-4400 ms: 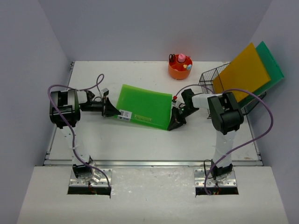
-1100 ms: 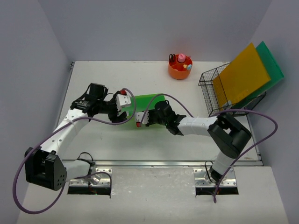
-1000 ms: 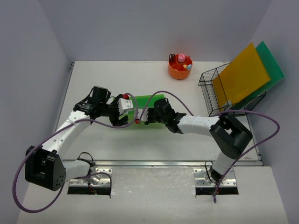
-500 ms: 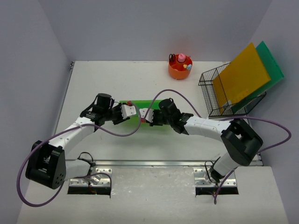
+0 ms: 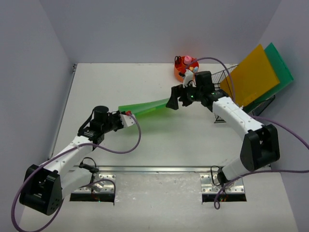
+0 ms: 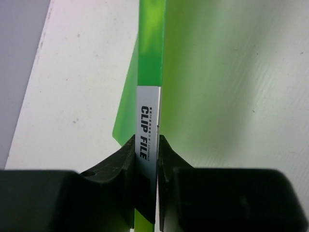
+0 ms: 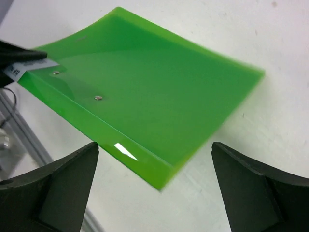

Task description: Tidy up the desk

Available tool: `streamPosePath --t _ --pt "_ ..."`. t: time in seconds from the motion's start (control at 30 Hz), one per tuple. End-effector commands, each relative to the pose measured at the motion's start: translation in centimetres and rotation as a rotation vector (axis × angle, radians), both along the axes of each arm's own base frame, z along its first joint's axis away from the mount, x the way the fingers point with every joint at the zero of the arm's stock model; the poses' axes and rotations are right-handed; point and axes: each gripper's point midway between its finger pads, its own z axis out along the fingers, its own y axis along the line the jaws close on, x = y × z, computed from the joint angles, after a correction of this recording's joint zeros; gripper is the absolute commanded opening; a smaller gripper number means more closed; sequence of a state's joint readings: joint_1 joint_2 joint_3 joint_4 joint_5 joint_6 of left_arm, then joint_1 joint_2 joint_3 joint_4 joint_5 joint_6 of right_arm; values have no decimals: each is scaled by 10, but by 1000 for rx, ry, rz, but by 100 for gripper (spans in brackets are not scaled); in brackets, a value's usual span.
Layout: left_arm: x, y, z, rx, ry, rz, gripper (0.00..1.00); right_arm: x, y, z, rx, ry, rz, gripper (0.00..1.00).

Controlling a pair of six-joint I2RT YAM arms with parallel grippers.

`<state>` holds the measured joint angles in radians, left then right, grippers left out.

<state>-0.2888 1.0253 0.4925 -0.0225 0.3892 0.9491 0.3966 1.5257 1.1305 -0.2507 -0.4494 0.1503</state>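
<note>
A bright green clip file point(image 5: 145, 106) hangs tilted above the white desk point(image 5: 96, 82). My left gripper point(image 5: 126, 117) is shut on the file's near left corner. In the left wrist view my left gripper point(image 6: 146, 145) pinches the white "CLIP FILE" label strip, with the green sheet point(image 6: 217, 72) stretching away. My right gripper point(image 5: 177, 102) stands open over the file's far right end and touches nothing. In the right wrist view my right gripper point(image 7: 153, 145) has its fingers spread wide above the green file point(image 7: 145, 87).
An orange pen holder point(image 5: 186, 69) stands at the back, just behind my right wrist. A black wire basket point(image 5: 217, 79) at the right holds an orange folder point(image 5: 253, 72) and a dark green folder point(image 5: 281, 67). The metal rail point(image 5: 159, 169) runs along the front edge.
My right gripper opened, let go of the green file and drew back up to the right. My left gripper shut on the file's label corner and pulled back left.
</note>
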Motion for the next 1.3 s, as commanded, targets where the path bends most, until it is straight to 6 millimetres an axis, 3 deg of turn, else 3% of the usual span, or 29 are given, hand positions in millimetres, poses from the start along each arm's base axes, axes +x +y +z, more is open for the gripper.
streamPosePath --t 0.0,0.13,0.43,0.57,0.8,0.93,1.1,1.27 --pt "4 6 12 -43 -59 78 0 -36 -20 -11 169 464 -213 99" --pt "4 8 12 -31 -65 95 0 -43 -13 -25 276 662 -242 96" --pt "1 13 4 -5 -59 112 0 -13 19 -14 462 839 -214 97" --pt "-1 17 -3 2 -48 131 0 -9 30 -5 513 867 -153 99" --pt "1 18 -8 -5 -17 157 0 -23 36 18 532 841 -81 99" --pt "-2 16 -10 -5 -22 139 0 -17 31 -3 478 878 -183 99" --pt "-2 14 -7 -15 -28 130 0 6 28 -30 410 880 -304 99" --pt "-5 18 -10 9 -33 129 0 33 36 -31 415 875 -313 99"
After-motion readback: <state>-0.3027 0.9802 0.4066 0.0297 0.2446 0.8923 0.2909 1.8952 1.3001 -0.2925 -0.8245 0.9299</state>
